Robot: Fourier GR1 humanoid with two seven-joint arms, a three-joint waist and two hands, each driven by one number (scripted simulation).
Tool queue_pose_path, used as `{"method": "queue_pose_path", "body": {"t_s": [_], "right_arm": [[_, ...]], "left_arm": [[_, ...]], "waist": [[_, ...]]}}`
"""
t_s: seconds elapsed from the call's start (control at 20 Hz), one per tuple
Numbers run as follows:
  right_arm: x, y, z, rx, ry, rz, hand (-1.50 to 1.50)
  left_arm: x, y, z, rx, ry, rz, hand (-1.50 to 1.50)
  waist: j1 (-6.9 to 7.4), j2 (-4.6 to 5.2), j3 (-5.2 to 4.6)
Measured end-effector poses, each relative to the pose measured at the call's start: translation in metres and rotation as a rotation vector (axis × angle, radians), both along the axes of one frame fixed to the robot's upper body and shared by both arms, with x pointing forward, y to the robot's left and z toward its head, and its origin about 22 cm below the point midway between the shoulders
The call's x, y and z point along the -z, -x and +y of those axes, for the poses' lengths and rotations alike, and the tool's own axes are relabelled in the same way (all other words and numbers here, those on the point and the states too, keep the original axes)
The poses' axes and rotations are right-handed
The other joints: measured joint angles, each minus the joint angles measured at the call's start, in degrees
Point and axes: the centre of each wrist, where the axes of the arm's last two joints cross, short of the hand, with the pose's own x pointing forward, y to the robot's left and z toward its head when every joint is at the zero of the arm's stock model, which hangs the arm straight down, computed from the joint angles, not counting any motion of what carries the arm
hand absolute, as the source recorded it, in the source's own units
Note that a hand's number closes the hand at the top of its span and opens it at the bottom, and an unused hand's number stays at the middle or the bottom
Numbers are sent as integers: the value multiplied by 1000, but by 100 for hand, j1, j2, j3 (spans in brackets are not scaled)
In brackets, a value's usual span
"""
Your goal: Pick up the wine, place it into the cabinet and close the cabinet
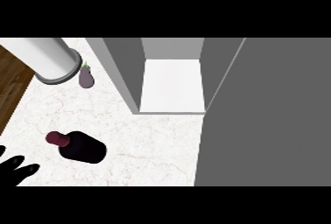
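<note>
- Wine bottle [82, 148]: dark body, maroon cap towards upper left; sits on the white marbled desk [142, 144], lower left of the view, outside the cabinet; upright or tilted, cannot tell
- Left robot hand [15, 169]: at the lower-left edge, released, fingers straight, grasping nothing; just beside the bottle, apart from it
- Right robot hand: not visible
- Cabinet [171, 83]: open, pale bare shelf inside, grey side walls; well apart from the bottle, up and to its right
- Cabinet door [271, 113]: grey panel filling the right side
- Eggplant [86, 78]: on the desk, near a white cylinder with grey base [48, 59], top left
</note>
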Motion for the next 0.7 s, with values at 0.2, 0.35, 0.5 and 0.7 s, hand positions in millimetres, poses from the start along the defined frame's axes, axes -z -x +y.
{"method": "queue_pose_path", "body": {"t_s": [0.2, 0.35, 0.5, 0.7], "right_arm": [[-8, -1, 1, 10, 9, 3, -150], [-11, 1, 7, 5, 7, 13, -150], [-13, 2, 9, 8, 8, 15, -150], [-18, 0, 12, 9, 5, 13, -150]], "left_arm": [[-19, 11, 6, 12, 5, 7, -150], [-31, 17, 10, 12, 12, 16, -150], [-33, 27, 10, 1, 19, 27, -150], [-41, 30, 16, -32, 18, 35, -150]], "waist": [[11, 1, 1], [9, -1, 1], [14, -2, 2], [9, 2, 1]]}}
